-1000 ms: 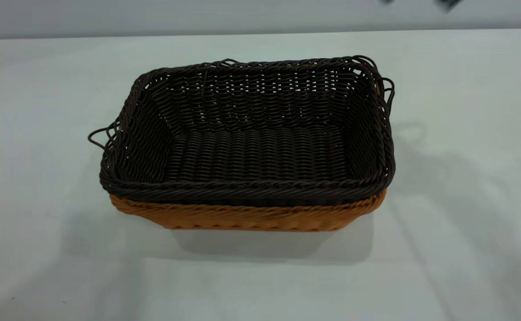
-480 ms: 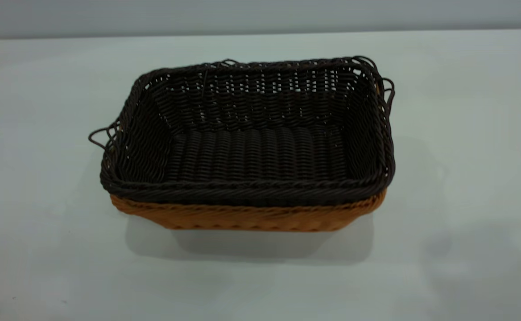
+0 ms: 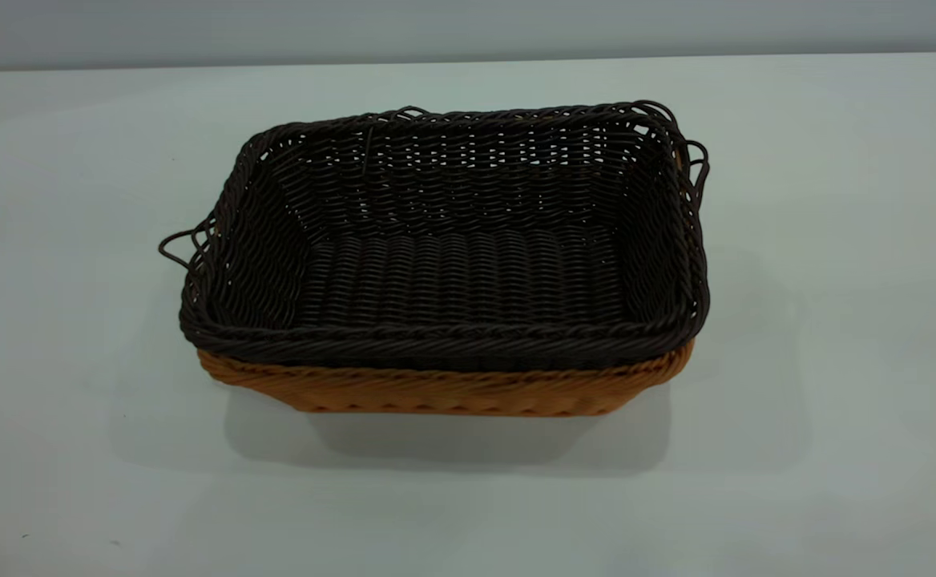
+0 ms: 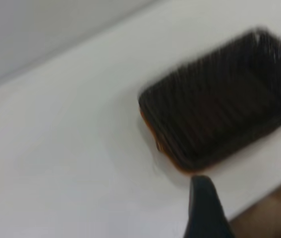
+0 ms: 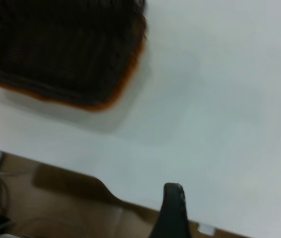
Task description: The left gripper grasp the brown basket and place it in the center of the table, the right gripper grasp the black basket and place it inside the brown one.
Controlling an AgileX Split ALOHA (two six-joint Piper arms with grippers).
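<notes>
The black basket [image 3: 452, 240] sits nested inside the brown basket [image 3: 444, 390] near the middle of the table [image 3: 837, 320], and only the brown basket's front wall shows below the dark rim. Neither gripper is in the exterior view. In the left wrist view the nested baskets [image 4: 219, 104] lie well away from the left gripper [image 4: 204, 208], of which only a dark tip shows. In the right wrist view the baskets [image 5: 61, 49] lie far from the right gripper [image 5: 174, 210], which is over the table's edge. Neither gripper touches a basket.
The table's edge [image 5: 130, 206] and brown floor below it [image 5: 56, 208] show in the right wrist view. A pale wall [image 3: 468, 28] runs behind the table.
A dark piece of an arm at the exterior view's top right has left the view, and the arm shadows on the table have faded. The baskets have not moved.
</notes>
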